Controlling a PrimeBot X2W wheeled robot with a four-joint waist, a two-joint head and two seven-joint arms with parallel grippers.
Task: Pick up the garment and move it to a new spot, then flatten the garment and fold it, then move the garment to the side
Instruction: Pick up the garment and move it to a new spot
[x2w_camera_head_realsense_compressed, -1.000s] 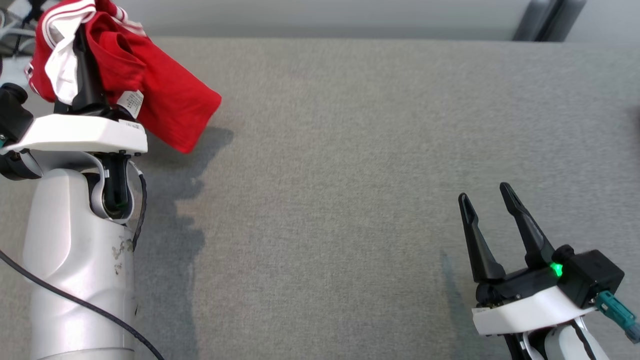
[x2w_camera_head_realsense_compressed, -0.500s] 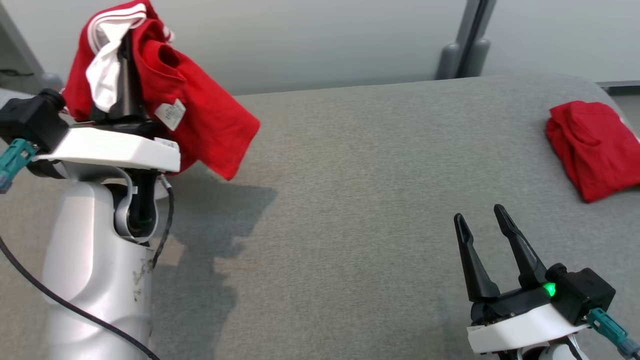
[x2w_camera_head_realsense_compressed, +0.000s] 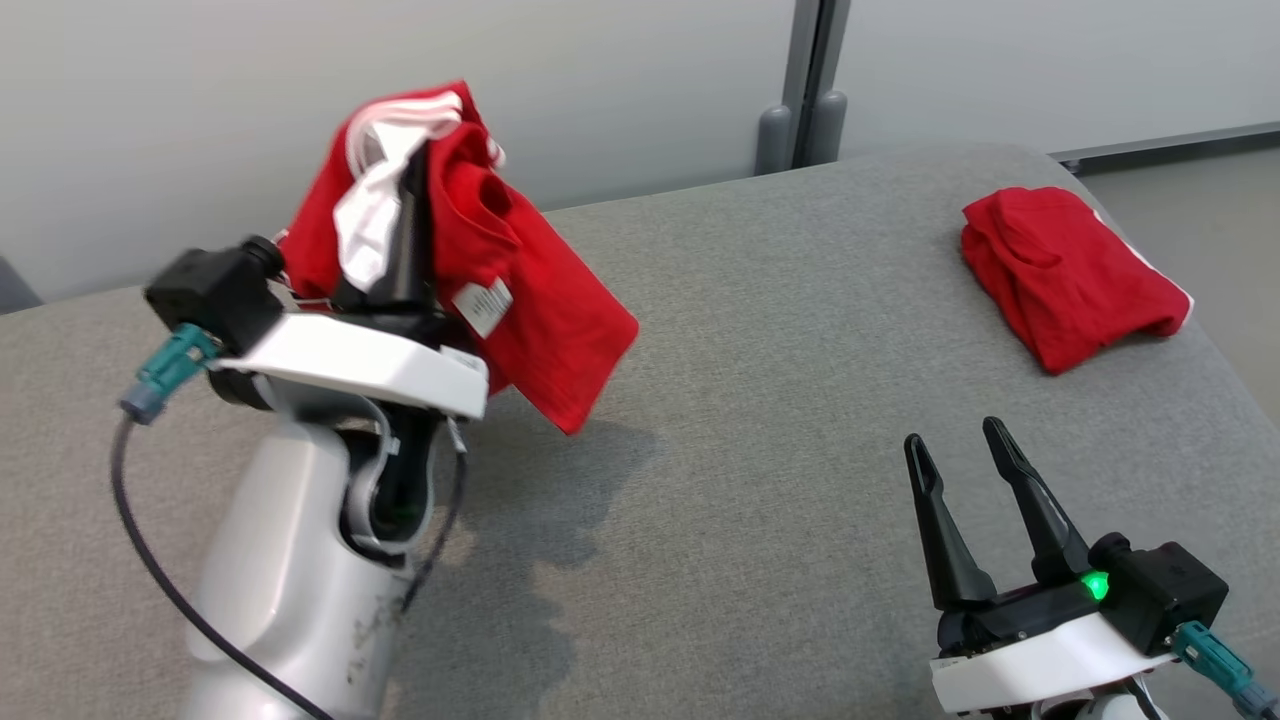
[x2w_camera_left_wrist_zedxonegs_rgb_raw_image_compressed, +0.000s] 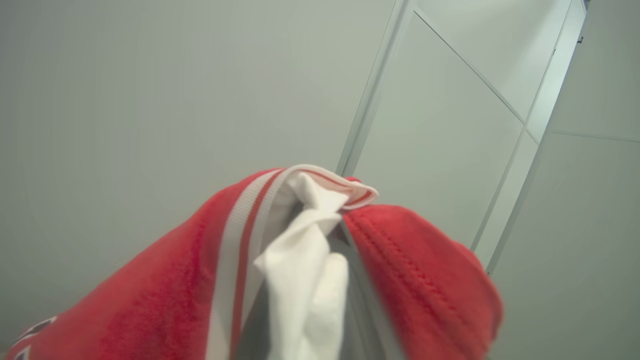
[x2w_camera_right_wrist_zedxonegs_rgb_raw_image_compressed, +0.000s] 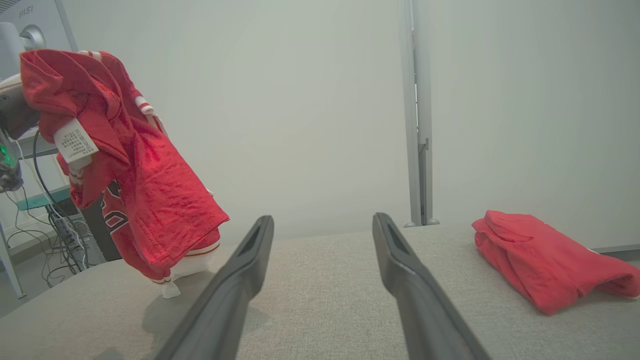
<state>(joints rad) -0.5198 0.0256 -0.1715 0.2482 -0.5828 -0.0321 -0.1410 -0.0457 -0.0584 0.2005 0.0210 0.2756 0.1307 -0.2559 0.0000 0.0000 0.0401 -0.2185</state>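
The left gripper (x2w_camera_head_realsense_compressed: 410, 225) is pinching the soft, light, drooping garment (x2w_camera_head_realsense_compressed: 545, 300) by a bunched fold; the right gripper (x2w_camera_head_realsense_compressed: 952, 434) is hovering, jaws spread.

Pale grey wall (x2w_camera_head_realsense_compressed: 200, 120) runs across the top of the head view, split by a grey vertical post (x2w_camera_head_realsense_compressed: 805, 90) at upper centre. Grey fabric-covered table (x2w_camera_head_realsense_compressed: 760, 330) takes the middle and bottom, with grey floor (x2w_camera_head_realsense_compressed: 1220, 210) at upper right. Far left of the right wrist view: monitor (x2w_camera_right_wrist_zedxonegs_rgb_raw_image_compressed: 22, 15) and loose cables (x2w_camera_right_wrist_zedxonegs_rgb_raw_image_compressed: 60, 235); the light is soft and even.

Pale glossy forearm (x2w_camera_head_realsense_compressed: 290, 560), scuffed — black cable (x2w_camera_head_realsense_compressed: 140, 560), teal connector (x2w_camera_head_realsense_compressed: 165, 365), green light (x2w_camera_head_realsense_compressed: 1097, 585); jaws long, dark.
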